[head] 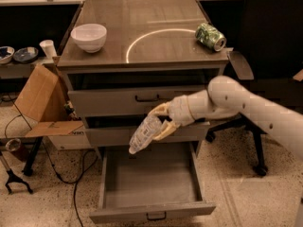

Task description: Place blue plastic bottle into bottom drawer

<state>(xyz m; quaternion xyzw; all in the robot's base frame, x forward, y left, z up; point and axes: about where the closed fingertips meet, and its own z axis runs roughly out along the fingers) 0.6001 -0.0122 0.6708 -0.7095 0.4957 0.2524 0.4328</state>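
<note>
The blue plastic bottle (145, 133) is a small clear bottle held tilted, its cap end pointing down-left, in front of the middle drawer. My gripper (161, 120) is shut on its upper end, with cream fingers (159, 109) above and below it. The bottle hangs above the back left part of the bottom drawer (150, 212), which is pulled fully open; nothing shows inside it. My white arm (246, 105) comes in from the right.
A white bowl (88, 36) and a green drink can (210, 36) lying on its side sit on the cabinet top (147, 32). A cardboard box (40, 103) and cables are at the left. A black office chair (270, 46) stands at the right.
</note>
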